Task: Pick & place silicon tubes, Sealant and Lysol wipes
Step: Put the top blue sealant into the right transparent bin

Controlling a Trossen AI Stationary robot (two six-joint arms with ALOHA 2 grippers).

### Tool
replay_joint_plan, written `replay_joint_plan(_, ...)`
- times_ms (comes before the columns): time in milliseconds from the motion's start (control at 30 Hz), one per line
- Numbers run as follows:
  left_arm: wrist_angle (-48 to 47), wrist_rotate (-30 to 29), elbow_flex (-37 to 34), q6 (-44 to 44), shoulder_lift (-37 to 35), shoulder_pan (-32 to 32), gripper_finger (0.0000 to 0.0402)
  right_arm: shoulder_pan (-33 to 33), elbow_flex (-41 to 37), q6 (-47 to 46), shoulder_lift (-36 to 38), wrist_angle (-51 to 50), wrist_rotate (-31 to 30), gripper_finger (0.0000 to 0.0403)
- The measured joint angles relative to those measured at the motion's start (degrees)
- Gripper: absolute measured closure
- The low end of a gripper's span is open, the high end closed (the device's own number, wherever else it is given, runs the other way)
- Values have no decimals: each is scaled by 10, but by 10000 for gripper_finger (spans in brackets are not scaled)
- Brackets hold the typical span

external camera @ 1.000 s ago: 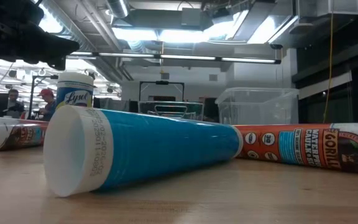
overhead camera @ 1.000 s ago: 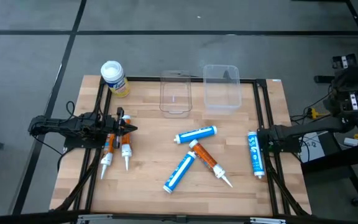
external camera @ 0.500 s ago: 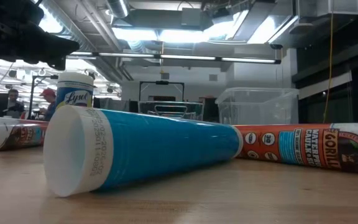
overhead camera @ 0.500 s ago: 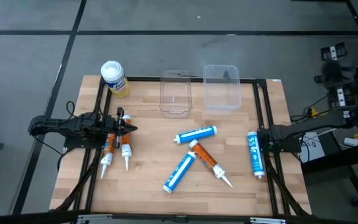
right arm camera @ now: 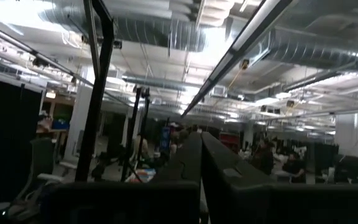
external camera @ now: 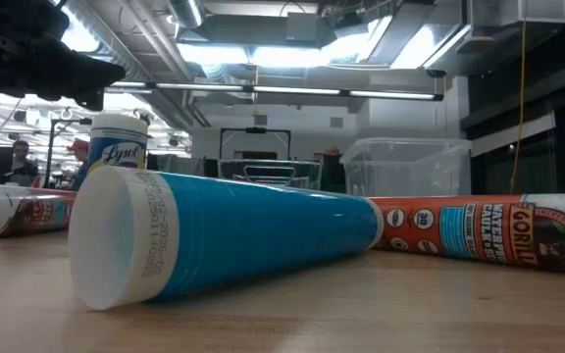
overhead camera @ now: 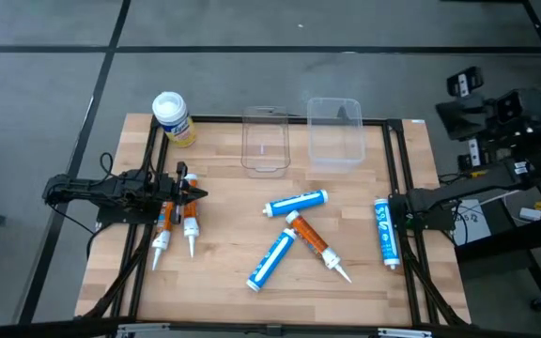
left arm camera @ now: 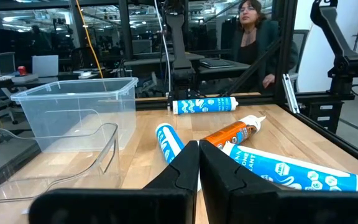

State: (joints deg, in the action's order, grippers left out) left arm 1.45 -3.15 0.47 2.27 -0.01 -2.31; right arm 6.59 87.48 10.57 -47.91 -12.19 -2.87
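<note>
The Lysol wipes point(overhead camera: 170, 117) stand upright at the table's far left corner. Three blue tubes point(overhead camera: 297, 204), point(overhead camera: 272, 257), point(overhead camera: 386, 232) and an orange sealant tube point(overhead camera: 316, 244) lie flat on the wood. Two more orange-and-white tubes point(overhead camera: 175, 225) lie at the left. My left gripper point(overhead camera: 198, 195) hovers shut just above them, level, pointing toward the table's right edge; its shut fingers point(left arm camera: 197, 149) show in the left wrist view. My right gripper point(overhead camera: 451, 111) is raised beyond the table's right edge, shut and tilted upward; in the right wrist view its fingers point(right arm camera: 199, 146) point at the ceiling.
Two clear plastic bins point(overhead camera: 266, 141), point(overhead camera: 334, 131) stand side by side at the table's far edge. A black frame point(overhead camera: 148, 188) runs along the table's sides. In the low view a blue tube point(external camera: 233, 230) lies close to the camera. A person point(left arm camera: 253, 28) stands beyond the table.
My right arm has swung in toward the table's right edge, its gripper tipping upward while staying shut. The left arm and all the things on the table have kept still.
</note>
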Motion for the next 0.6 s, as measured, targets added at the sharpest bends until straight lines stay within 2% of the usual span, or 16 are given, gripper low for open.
replay_joint_plan(233, 0, 0, 0, 0, 0, 0, 389, 0, 2, -15, -28, -15, -5, 399)
replay_joint_plan(467, 0, 0, 0, 0, 0, 0, 392, 0, 2, -28, -49, -83, -49, 399)
replay_joint_plan(600, 0, 0, 0, 0, 0, 0, 393, 0, 2, -28, -65, -114, -51, 399)
